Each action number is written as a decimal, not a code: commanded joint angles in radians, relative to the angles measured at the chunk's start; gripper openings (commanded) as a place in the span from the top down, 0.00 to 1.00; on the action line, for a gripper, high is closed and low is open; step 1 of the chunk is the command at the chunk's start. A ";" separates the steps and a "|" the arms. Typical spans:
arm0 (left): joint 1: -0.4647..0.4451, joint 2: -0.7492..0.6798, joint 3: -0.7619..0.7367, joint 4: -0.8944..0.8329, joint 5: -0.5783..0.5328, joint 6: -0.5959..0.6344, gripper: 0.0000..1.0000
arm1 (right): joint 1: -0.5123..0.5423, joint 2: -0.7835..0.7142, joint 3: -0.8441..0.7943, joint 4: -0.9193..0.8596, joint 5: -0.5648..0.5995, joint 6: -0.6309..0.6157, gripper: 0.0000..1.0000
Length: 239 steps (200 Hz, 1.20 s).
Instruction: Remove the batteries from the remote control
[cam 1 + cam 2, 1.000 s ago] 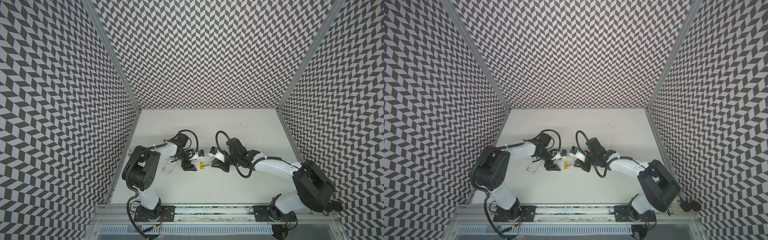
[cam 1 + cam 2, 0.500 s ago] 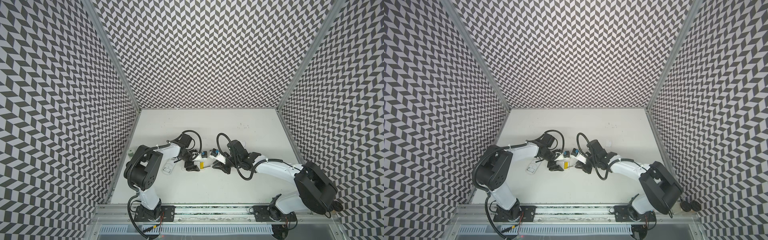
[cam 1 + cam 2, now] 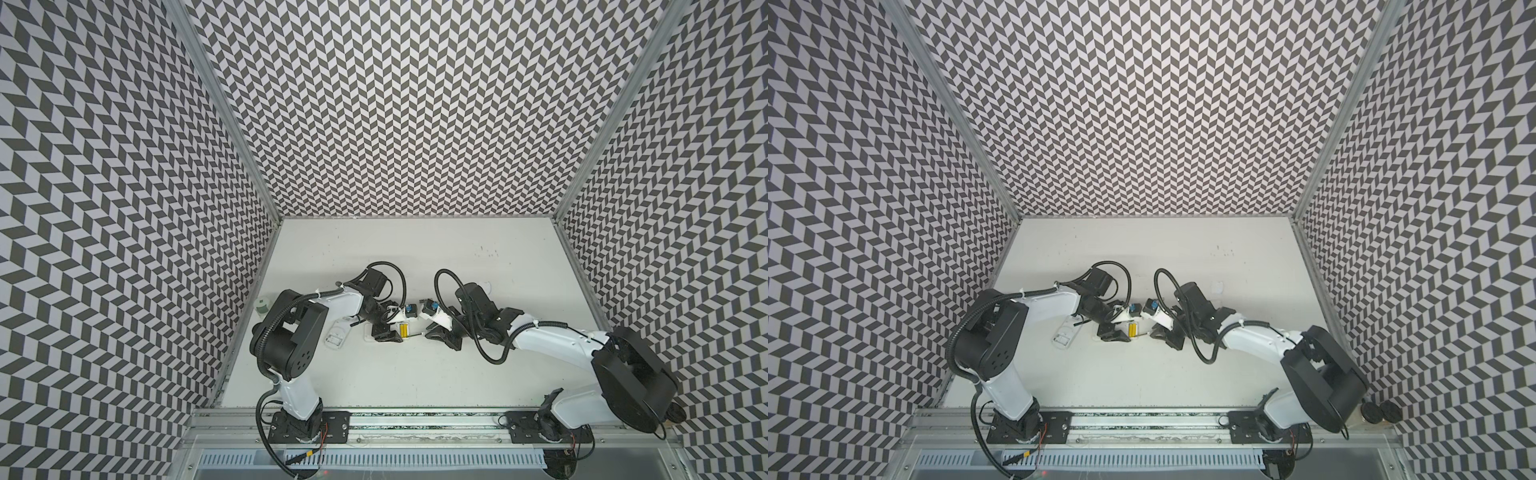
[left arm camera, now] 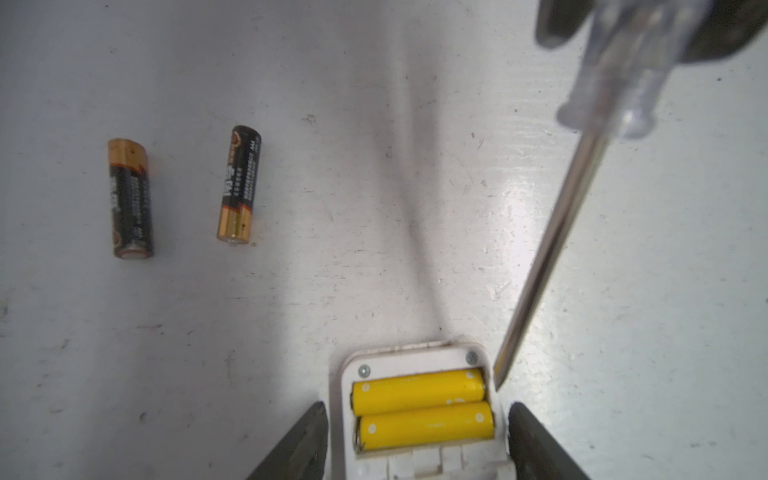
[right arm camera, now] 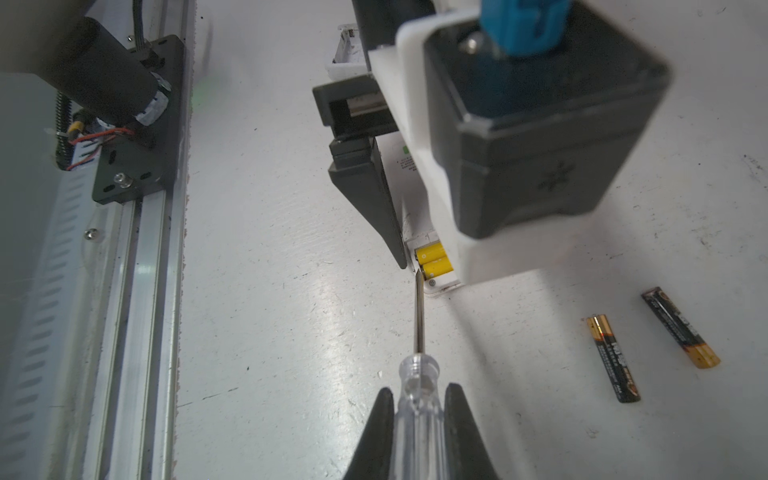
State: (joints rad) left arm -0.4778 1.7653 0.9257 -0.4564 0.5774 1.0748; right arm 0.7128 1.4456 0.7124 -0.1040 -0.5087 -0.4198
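Observation:
The white remote control (image 4: 411, 361) lies back-up with its compartment open and two yellow batteries (image 4: 417, 390) side by side inside it, also seen in both top views (image 3: 402, 331) (image 3: 1132, 330). My left gripper (image 4: 419, 409) straddles that end, its fingers against both long sides. Two black batteries with gold ends (image 4: 131, 199) (image 4: 240, 185) lie loose on the table. My right gripper (image 5: 419, 392) is shut on the clear handle of a screwdriver (image 5: 419, 316). The screwdriver's tip sits at the compartment's corner beside the yellow batteries (image 5: 434, 259).
Another white device with an open, empty compartment lies on the table left of the remote. A small round pot (image 3: 262, 306) stands by the left wall. The front rail (image 3: 415, 415) carries both arm bases. The left wrist camera housing (image 5: 528, 124) hangs over the remote.
My left gripper has slid right along the remote to the battery compartment and its jaws have narrowed onto the sides. The right gripper, with the screwdriver, has hardly moved.

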 commanded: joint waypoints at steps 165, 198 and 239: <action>-0.005 0.043 -0.030 -0.077 -0.008 0.005 0.41 | 0.027 0.003 0.052 -0.059 0.117 -0.081 1.00; -0.005 0.040 -0.030 -0.077 -0.007 0.005 0.42 | 0.028 0.026 0.069 -0.066 0.056 -0.107 1.00; -0.005 0.040 -0.034 -0.073 -0.008 0.005 0.44 | 0.047 0.045 0.104 -0.078 0.089 -0.116 1.00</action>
State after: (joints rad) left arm -0.4774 1.7672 0.9222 -0.4557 0.5961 1.0760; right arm 0.7441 1.4780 0.7856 -0.2031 -0.4343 -0.5087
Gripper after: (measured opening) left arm 0.568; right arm 0.157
